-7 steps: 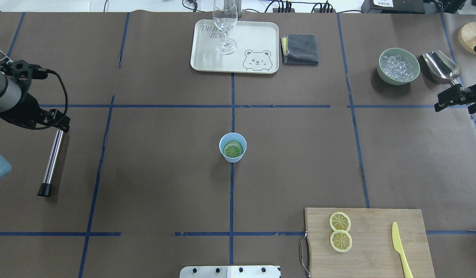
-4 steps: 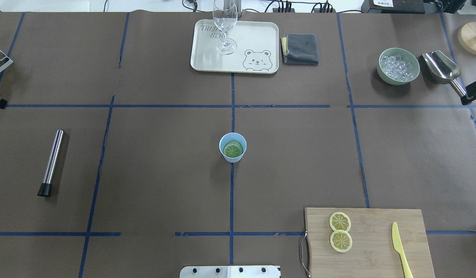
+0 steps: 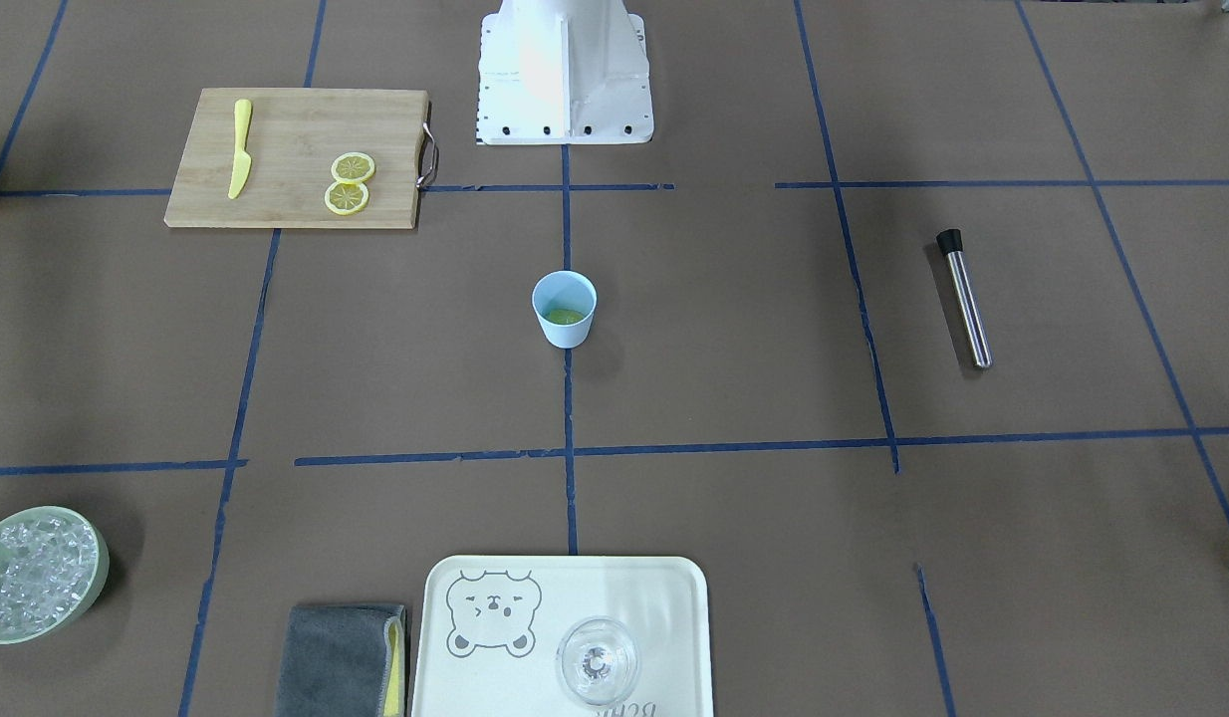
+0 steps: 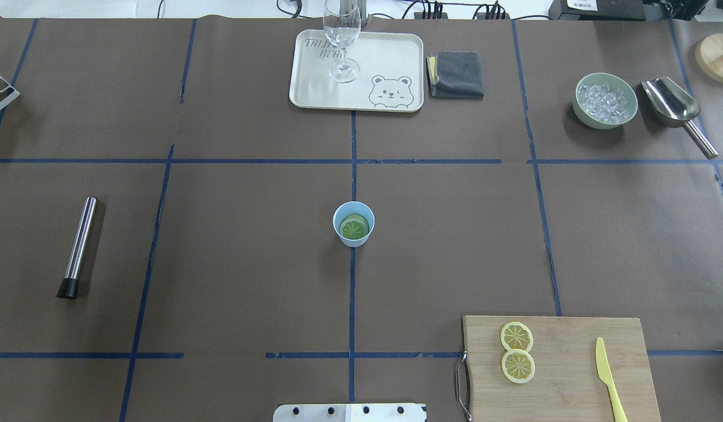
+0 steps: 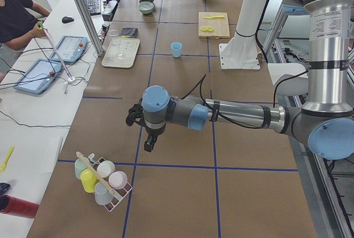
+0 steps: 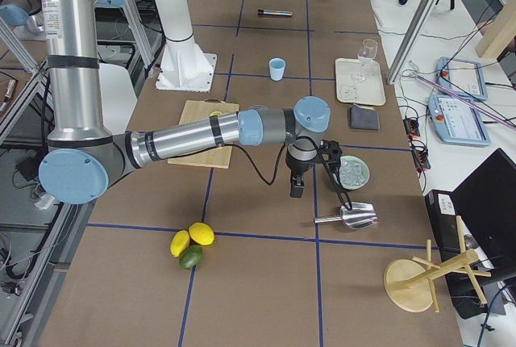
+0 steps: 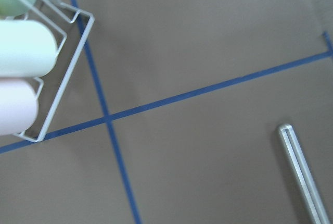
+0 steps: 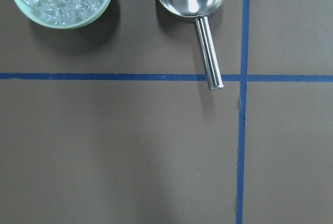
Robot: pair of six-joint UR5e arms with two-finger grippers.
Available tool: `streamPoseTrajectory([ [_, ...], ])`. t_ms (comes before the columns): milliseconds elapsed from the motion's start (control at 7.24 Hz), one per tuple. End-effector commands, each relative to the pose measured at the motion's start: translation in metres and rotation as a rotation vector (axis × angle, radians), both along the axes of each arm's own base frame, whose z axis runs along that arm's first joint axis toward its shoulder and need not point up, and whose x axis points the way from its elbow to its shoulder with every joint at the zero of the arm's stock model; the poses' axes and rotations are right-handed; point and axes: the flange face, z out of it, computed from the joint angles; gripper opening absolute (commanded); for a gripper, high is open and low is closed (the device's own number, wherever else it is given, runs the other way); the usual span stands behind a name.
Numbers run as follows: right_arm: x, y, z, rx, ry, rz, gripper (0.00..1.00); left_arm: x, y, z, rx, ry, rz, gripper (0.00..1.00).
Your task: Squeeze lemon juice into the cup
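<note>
The light-blue cup (image 4: 353, 223) stands upright at the table's centre, and a lemon slice (image 4: 354, 228) that looks greenish lies inside it. The cup also shows in the front view (image 3: 564, 309). Two more lemon slices (image 4: 516, 336) (image 4: 518, 366) lie side by side on the wooden cutting board (image 4: 566, 381). My left gripper (image 5: 148, 145) shows only in the exterior left view, far from the cup near the cup rack. My right gripper (image 6: 296, 191) shows only in the exterior right view, by the ice bowl. Both are open.
A yellow knife (image 4: 607, 375) lies on the board. A tray (image 4: 391, 58) with a clear glass (image 4: 342, 41) and a grey cloth (image 4: 457, 74) are at the far edge. An ice bowl (image 4: 606, 100) and a scoop (image 4: 672, 102) are at far right. A metal muddler (image 4: 79, 246) lies at left.
Both arms have drawn outward and left the overhead view, the left one to the left and the right one to the right. The cup and slices have not moved.
</note>
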Motion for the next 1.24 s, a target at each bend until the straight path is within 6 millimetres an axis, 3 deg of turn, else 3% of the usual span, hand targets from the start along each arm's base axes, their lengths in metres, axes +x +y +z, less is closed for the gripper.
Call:
streamPoseTrajectory([
  [0,0.019,0.000,0.036,-0.017,-0.005,-0.026,1.00,-0.004,0.014,0.041,-0.074,0.011,0.006,1.00],
  [138,0.022,0.000,0.052,-0.010,-0.006,-0.058,1.00,-0.002,0.015,0.042,-0.086,0.029,0.007,1.00],
  [276,0.022,0.000,0.053,-0.008,-0.007,-0.062,1.00,-0.002,0.014,0.039,-0.097,0.031,-0.005,1.00],
  [552,0.022,0.000,0.054,-0.012,-0.007,-0.062,1.00,-0.002,0.013,0.012,-0.163,0.026,-0.047,1.00],
  [1105,0.021,-0.001,0.058,-0.015,-0.007,-0.066,1.00,-0.005,0.017,0.019,-0.148,-0.018,-0.038,1.00],
])
